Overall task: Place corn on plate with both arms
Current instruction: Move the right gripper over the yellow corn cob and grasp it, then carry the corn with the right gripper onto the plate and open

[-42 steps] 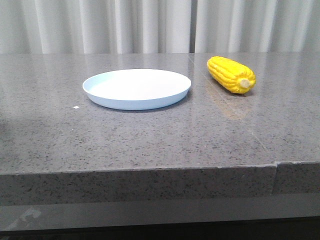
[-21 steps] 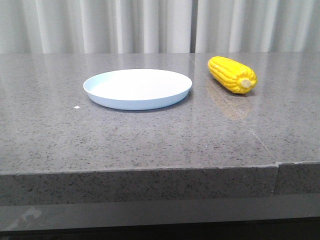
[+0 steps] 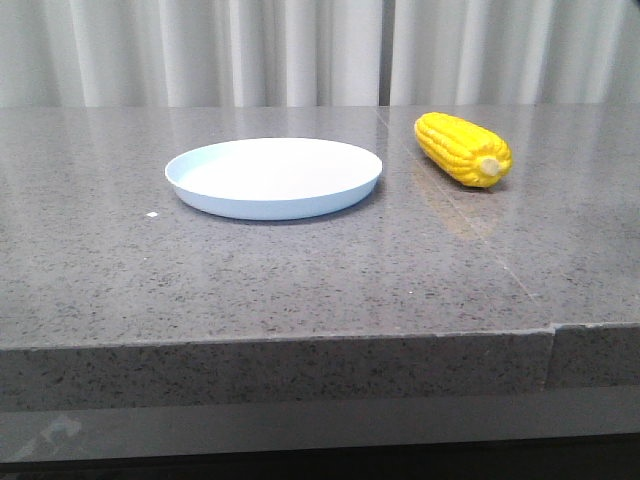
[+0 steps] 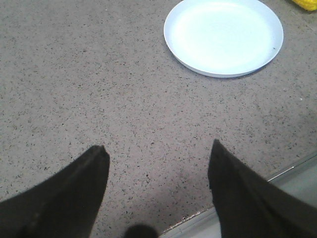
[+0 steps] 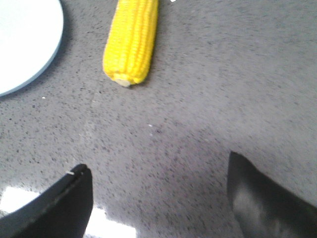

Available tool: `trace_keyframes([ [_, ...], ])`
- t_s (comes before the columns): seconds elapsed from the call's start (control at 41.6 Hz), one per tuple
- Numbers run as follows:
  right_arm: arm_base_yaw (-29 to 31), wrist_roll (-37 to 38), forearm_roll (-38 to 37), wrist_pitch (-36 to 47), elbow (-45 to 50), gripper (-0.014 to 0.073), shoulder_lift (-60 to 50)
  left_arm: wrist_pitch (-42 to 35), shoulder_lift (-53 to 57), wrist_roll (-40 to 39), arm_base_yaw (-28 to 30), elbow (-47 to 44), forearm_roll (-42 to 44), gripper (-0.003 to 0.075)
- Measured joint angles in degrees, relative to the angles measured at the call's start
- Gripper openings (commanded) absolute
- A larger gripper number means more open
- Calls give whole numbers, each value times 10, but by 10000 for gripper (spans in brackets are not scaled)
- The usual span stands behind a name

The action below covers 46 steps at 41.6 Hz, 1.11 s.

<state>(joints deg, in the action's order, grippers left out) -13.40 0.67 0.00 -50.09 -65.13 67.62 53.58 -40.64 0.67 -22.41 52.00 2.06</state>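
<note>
The yellow corn [image 3: 462, 148] lies on the grey stone table to the right of the plate [image 3: 273, 177], its pale stub end toward me. The pale blue plate is empty. Neither gripper shows in the front view. In the left wrist view my left gripper [image 4: 158, 151] is open and empty over bare table near the front edge, with the plate [image 4: 223, 35] well ahead. In the right wrist view my right gripper [image 5: 158, 163] is open and empty, with the corn [image 5: 131, 42] ahead of it and the plate's rim [image 5: 47, 57] beside the corn.
The table's front edge [image 3: 300, 340] runs across the front view, with a seam at the right [image 3: 553, 330]. A white curtain [image 3: 300, 50] hangs behind the table. A small white speck [image 3: 152, 214] lies left of the plate.
The corn and plate have not moved. The front view only shifts by a pixel or two.
</note>
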Motion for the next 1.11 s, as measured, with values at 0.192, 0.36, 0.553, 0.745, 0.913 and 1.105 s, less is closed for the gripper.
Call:
trace_keyframes([
  [0.192,-6,0,20,-29,-116,582,130,0,0,0,0,0,0,428],
  [0.36,-6,0,29,-37,-204,582,235,1,0,0,0,0,0,428],
  [0.553,-6,0,37,-42,-280,582,328,1,0,0,0,0,0,428],
  [0.745,-6,0,40,-42,-332,582,406,1,0,0,0,0,0,428],
  [0.913,-6,0,54,-42,-358,580,452,1,0,0,0,0,0,428],
  [1.105,-6,0,59,-41,-364,451,472,1,0,0,0,0,0,428],
])
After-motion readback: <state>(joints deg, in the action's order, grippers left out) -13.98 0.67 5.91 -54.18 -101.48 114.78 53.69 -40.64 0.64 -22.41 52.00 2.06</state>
